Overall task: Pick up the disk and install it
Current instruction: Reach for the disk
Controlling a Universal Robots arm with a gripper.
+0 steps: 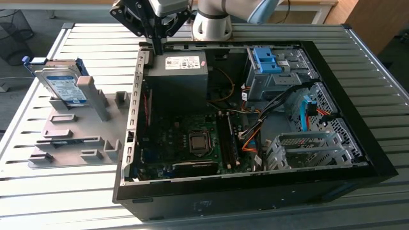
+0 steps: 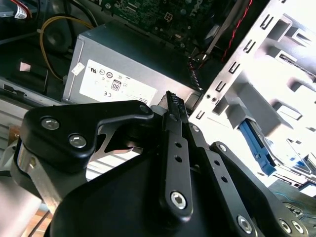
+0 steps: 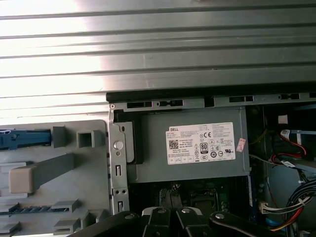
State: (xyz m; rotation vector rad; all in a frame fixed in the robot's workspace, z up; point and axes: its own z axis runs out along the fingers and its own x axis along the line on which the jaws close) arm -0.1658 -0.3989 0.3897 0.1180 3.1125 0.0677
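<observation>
Disk (image 1: pixel 61 87) stands tilted in the grey fixture (image 1: pixel 72 143) at the exterior view's upper left. My gripper (image 1: pixel 157 47), fingers together and empty, hangs at top centre over the power supply (image 1: pixel 179 76).

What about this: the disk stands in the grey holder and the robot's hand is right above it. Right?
Not quite. The disk stands in the grey holder, but the hand is above the computer's rim, apart from the disk, as the exterior view shows.

Spanning the exterior view as a slatted metal table (image 1: pixel 61 194). Carrying an open black computer case (image 1: pixel 255 197) at centre and right, a grey fixture plate (image 1: pixel 70 140) at middle left, just beside it.
</observation>
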